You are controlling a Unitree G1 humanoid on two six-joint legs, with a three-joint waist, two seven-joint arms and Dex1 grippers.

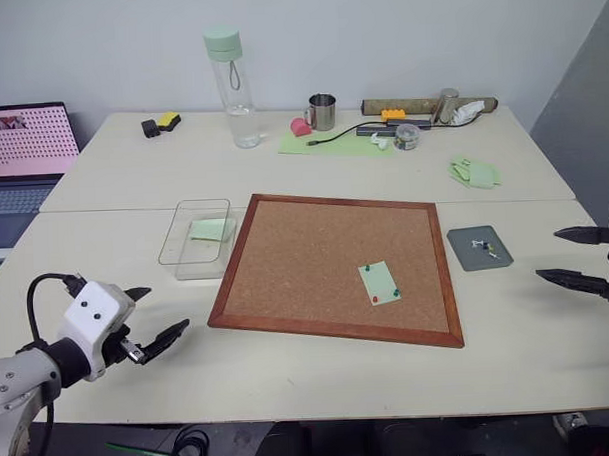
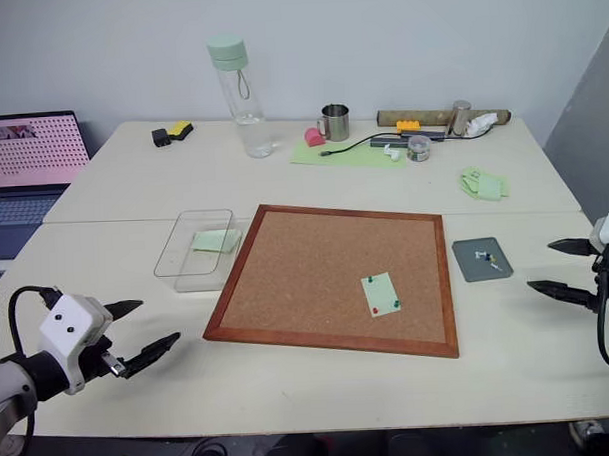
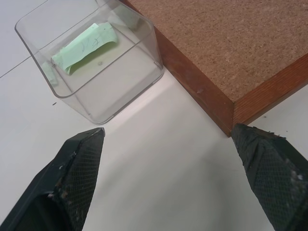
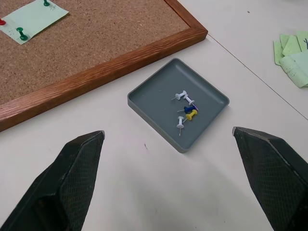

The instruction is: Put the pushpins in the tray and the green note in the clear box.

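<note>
Pinning the green note near the corkboard's front right corner, red and green pushpins risk slipping from wide-spread, empty left gripper or right gripper; tray beside the board's right edge, clear box beside its left.

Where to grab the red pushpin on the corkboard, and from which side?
Grip the red pushpin by its plastic head, coming straight down from above with the right hand, which looks nearer. The pin stands in the corkboard at the green note's near corner, so only the head sticks up; pulling upward should free it without tearing the paper.
</note>
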